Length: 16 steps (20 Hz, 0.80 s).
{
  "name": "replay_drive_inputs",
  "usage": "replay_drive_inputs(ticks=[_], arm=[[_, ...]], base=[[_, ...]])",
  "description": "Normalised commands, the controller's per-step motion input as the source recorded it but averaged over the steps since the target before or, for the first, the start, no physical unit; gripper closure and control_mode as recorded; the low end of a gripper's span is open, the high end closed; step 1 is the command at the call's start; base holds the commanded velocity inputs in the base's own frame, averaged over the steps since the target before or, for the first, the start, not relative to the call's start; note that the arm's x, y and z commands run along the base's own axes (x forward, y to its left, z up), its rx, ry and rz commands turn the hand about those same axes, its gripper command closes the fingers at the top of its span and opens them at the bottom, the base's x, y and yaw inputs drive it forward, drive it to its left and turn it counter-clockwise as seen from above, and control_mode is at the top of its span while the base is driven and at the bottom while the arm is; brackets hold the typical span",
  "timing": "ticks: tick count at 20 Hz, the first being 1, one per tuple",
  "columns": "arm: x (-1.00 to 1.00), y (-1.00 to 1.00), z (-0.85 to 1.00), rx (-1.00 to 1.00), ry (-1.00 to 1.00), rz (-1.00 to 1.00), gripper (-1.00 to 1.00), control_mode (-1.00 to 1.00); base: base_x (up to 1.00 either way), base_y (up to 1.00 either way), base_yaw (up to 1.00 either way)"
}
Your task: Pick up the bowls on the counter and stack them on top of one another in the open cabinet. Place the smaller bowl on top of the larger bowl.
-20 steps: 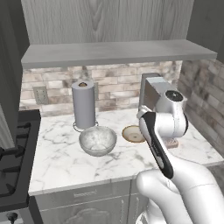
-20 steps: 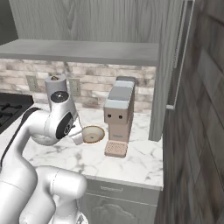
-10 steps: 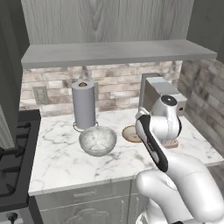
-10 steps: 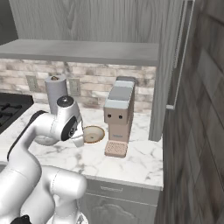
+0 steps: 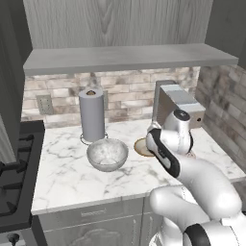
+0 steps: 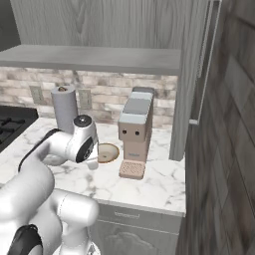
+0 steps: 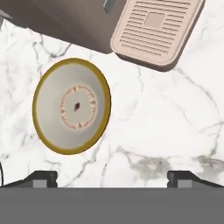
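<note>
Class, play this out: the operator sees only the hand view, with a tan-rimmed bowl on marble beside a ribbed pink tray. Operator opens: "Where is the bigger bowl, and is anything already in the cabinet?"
Observer: The larger bowl sits on the counter in front of the paper towel roll, to the left of the smaller bowl in the left base view.
Operator: And the cabinet?
Observer: The open cabinet has a bare shelf; neither bowl is on it.
Operator: What is that ribbed tray part of?
Observer: It is the drip tray at the foot of a coffee machine, standing right of the smaller bowl in the right base view.
</note>
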Motion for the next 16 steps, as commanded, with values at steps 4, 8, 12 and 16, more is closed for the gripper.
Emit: replay_drive_inputs(ticks=[4,8,12,16], arm=[[0.3,0.0,-0.31,0.02,0.01,-0.02,-1.0,-1.0],[0.3,0.0,-0.27,0.0,0.02,-0.01,-1.0,-1.0],[0.29,0.0,-0.22,0.0,0.03,-0.01,-1.0,-1.0],[0.28,0.0,-0.23,0.0,0.03,-0.01,-1.0,-1.0]], base=[[0.0,0.0,0.0],[0.0,0.0,0.0],[0.0,0.0,0.0],[0.0,0.0,0.0]])
